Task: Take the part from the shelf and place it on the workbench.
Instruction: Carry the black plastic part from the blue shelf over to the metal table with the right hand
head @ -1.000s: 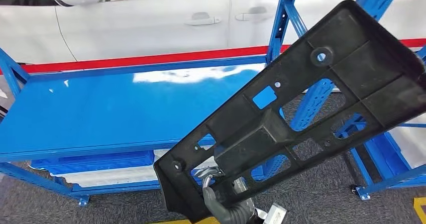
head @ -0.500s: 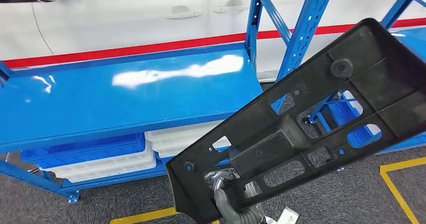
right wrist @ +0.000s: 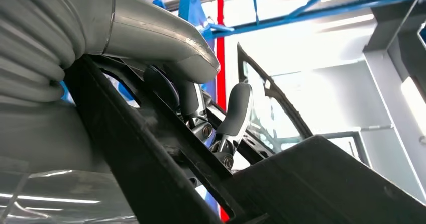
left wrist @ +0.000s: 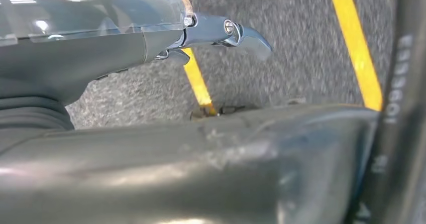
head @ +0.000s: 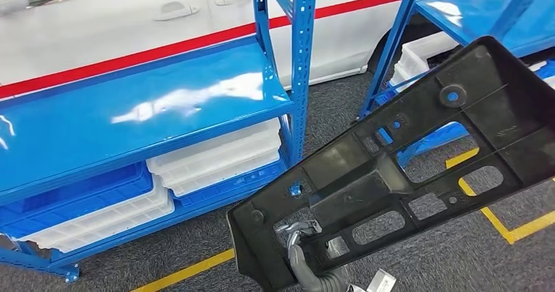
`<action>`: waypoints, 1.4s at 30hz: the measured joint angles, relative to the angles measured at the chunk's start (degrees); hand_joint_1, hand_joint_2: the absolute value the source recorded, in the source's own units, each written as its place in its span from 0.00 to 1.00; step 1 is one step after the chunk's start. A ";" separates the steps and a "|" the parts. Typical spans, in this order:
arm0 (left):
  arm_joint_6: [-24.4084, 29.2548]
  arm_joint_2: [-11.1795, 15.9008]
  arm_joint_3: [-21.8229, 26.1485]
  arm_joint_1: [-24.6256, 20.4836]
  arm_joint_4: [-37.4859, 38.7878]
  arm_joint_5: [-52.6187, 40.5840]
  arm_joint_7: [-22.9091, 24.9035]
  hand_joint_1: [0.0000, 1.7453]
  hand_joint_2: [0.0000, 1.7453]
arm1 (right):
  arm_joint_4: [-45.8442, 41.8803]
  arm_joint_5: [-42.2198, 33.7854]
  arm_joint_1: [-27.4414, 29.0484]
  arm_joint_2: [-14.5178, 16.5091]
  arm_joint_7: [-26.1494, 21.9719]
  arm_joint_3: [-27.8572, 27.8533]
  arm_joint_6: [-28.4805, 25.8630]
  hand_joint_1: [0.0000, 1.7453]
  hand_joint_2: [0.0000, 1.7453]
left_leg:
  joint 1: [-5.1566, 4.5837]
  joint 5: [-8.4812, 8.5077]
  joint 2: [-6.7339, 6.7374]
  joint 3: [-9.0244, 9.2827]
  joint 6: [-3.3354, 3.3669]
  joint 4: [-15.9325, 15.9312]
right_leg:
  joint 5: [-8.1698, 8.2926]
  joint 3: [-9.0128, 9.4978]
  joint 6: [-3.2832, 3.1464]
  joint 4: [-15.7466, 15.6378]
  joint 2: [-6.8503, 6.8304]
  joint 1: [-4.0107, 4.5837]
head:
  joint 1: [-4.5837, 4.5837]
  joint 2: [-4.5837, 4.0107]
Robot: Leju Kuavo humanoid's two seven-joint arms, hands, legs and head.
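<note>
Grey carpet with yellow floor tape underneath, big black part held up in the air over it.

Right hand is clamped on the near low end of the part, fingers poking through one of its openings with the thumb pressed on a rib, so the long flat panel tilts up and away toward the right. Left wrist view has the left hand over the carpet with one metal fingertip sticking out, it's open. Further back, the blue shelf has white bins and blue bins stacked below, then a white car with a red stripe behind.
</note>
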 joint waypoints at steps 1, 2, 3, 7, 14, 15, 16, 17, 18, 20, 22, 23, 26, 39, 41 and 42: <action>-0.01 -0.04 0.01 0.16 0.01 -0.04 0.00 0.00 0.00 | 0.00 0.00 0.04 0.05 0.00 -0.07 0.01 1.00 1.00 | 0.00 -3.11 -1.59 -0.73 -0.03 3.07 | 0.72 -0.85 -0.33 0.03 0.62 0.16 | -0.01 0.00; -0.02 -0.08 0.01 0.32 0.01 -0.08 0.01 0.00 0.00 | 0.00 0.01 0.08 0.09 0.00 -0.13 0.04 1.00 1.00 | -0.03 -5.75 -2.52 -1.36 0.10 6.55 | 1.46 -1.75 -0.56 0.07 1.31 0.37 | -0.01 0.00; -0.02 -0.09 0.01 0.41 0.01 -0.11 0.01 0.00 0.00 | 0.00 0.01 0.17 0.13 0.00 -0.21 0.08 1.00 1.00 | -0.10 -7.20 -2.96 -1.59 0.32 9.55 | 2.25 -2.72 -0.69 0.11 2.06 0.62 | -0.01 0.00; -0.01 -0.06 0.01 0.21 0.01 -0.21 0.01 0.00 0.00 | -0.02 0.01 0.52 0.15 0.00 -0.53 0.26 1.00 1.00 | -0.80 -2.69 -4.56 5.18 2.05 5.36 | 5.13 -6.22 -0.66 0.40 4.94 1.14 | -0.01 0.00; -0.01 0.14 0.01 -0.15 -0.03 -0.34 0.01 0.00 0.00 | -0.46 0.01 0.87 0.53 -0.03 -0.98 0.55 1.00 1.00 | -1.52 -0.93 -6.45 12.45 4.30 -8.74 | 7.62 -8.17 1.17 0.03 6.58 0.74 | 0.02 0.00; -0.01 0.12 0.02 -0.13 -0.03 -0.34 0.01 0.00 0.00 | -0.48 0.01 0.95 0.53 -0.02 -1.04 0.57 1.00 1.00 | -1.34 -0.01 -5.51 11.85 4.47 -9.18 | 5.40 -8.74 1.27 1.49 5.21 0.83 | 0.03 0.00; -0.01 0.12 0.02 -0.07 -0.03 -0.34 0.01 0.00 0.00 | -0.49 0.01 0.99 0.52 -0.02 -1.08 0.59 1.00 1.00 | -1.28 0.69 -4.55 11.11 4.59 -9.31 | 2.26 -9.46 1.41 4.13 3.71 0.73 | 0.04 0.00; -0.01 0.12 0.03 0.04 -0.03 -0.35 0.01 0.00 0.00 | -0.50 0.02 0.97 0.51 -0.01 -1.08 0.60 1.00 1.00 | -1.28 1.33 -3.61 10.25 4.66 -9.29 | -0.78 -10.26 1.73 7.69 2.93 0.51 | 0.05 0.00; -0.01 0.12 0.03 0.14 -0.03 -0.35 0.02 0.00 0.00 | -0.50 0.02 0.99 0.51 0.00 -1.09 0.60 1.00 1.00 | -1.26 1.92 -2.57 9.37 4.50 -9.16 | -2.75 -10.94 2.13 11.45 2.58 0.22 | 0.05 0.00; -0.01 0.12 0.03 0.15 -0.03 -0.36 0.02 0.00 0.00 | -0.50 0.02 1.04 0.49 0.00 -1.11 0.60 1.00 1.00 | -1.13 3.00 -0.53 7.35 4.02 -8.54 | -1.86 -10.73 3.04 16.08 2.21 -0.59 | 0.05 0.00; -0.01 0.14 0.03 -0.05 -0.03 -0.35 0.01 0.00 0.00 | -0.50 0.01 1.06 0.49 0.00 -1.12 0.60 1.00 1.00 | -0.90 3.68 1.14 5.26 3.35 -7.30 | 1.31 -6.58 3.89 13.12 0.96 -1.35 | 0.06 0.00; -0.01 0.19 0.03 -0.10 -0.05 -0.35 0.01 0.00 0.00 | -0.52 0.01 1.00 0.49 0.00 -1.12 0.60 1.00 1.00 | -0.81 3.81 1.75 4.32 2.98 -6.51 | 1.32 -3.18 4.26 9.09 -0.40 -1.49 | 0.06 0.00; -0.01 0.17 0.03 -0.27 -0.12 -0.36 0.01 0.00 0.00 | -0.64 0.01 0.90 0.57 0.02 -1.15 0.61 1.00 1.00 | -0.61 4.34 3.32 2.98 1.68 -4.88 | -1.76 2.86 3.27 0.00 -2.67 -0.73 | 0.01 0.00; -0.01 -0.02 0.03 0.05 -0.11 -0.45 0.02 0.00 0.00 | -0.76 -0.49 1.68 0.66 -1.22 -1.24 -0.61 1.00 1.00 | -1.07 -2.66 -6.69 9.20 2.92 -0.73 | 6.21 -6.87 -0.76 0.12 5.59 1.63 | 0.00 0.00; -0.01 0.05 0.04 0.01 -0.13 -0.56 0.07 0.00 0.00 | -0.73 -0.99 2.33 0.35 -2.63 -0.99 -1.74 1.00 1.00 | -1.39 -3.22 -8.63 12.79 3.33 -6.61 | 7.51 -7.27 -0.23 -0.12 6.64 1.52 | 0.00 0.00; -0.02 0.05 0.05 0.02 -0.12 -0.59 0.10 0.00 0.00 | -0.70 -1.15 2.57 0.15 -3.06 -0.82 -2.05 1.00 1.00 | -1.52 -3.13 -8.32 13.12 3.36 -7.60 | 8.23 -7.36 0.14 -0.39 7.30 1.45 | 0.01 0.00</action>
